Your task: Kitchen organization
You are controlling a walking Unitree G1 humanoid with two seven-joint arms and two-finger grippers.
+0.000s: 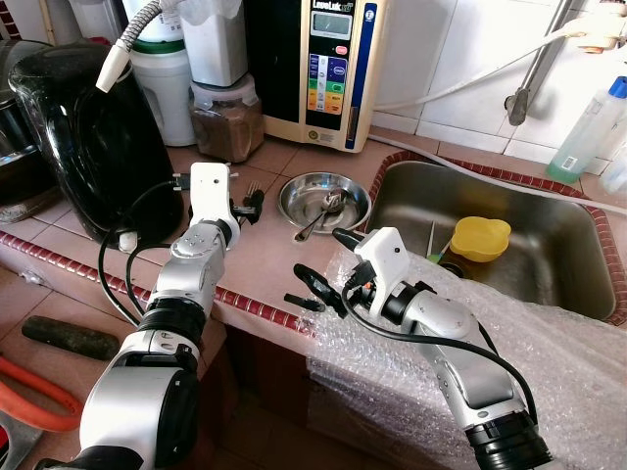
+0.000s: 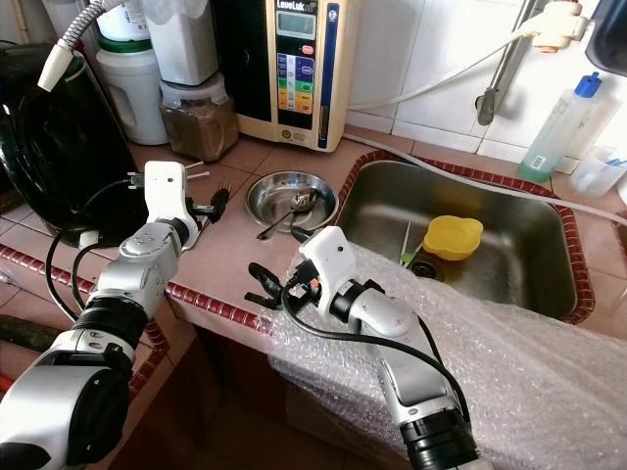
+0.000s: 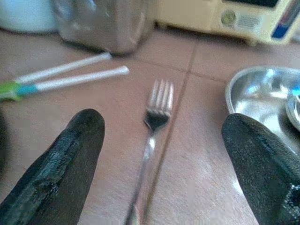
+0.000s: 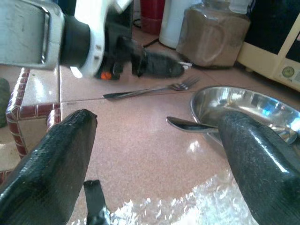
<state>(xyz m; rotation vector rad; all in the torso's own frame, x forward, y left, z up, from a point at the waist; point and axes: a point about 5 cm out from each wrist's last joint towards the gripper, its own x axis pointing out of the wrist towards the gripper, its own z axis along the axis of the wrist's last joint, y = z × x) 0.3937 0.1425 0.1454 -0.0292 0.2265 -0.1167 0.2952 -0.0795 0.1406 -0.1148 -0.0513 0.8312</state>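
Lying between left tool [image 3: 159,154] fingers: fork [image 3: 152,126]

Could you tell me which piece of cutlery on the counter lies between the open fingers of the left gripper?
The fork, lying flat on the tiles beside the steel bowl, lined up with the left gripper. The spoon instead rests inside the bowl.

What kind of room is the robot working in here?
Most likely a home kitchen. A steel sink is set into a tiled counter, a fork lies on the tiles beside a metal bowl, and jars stand at the back.
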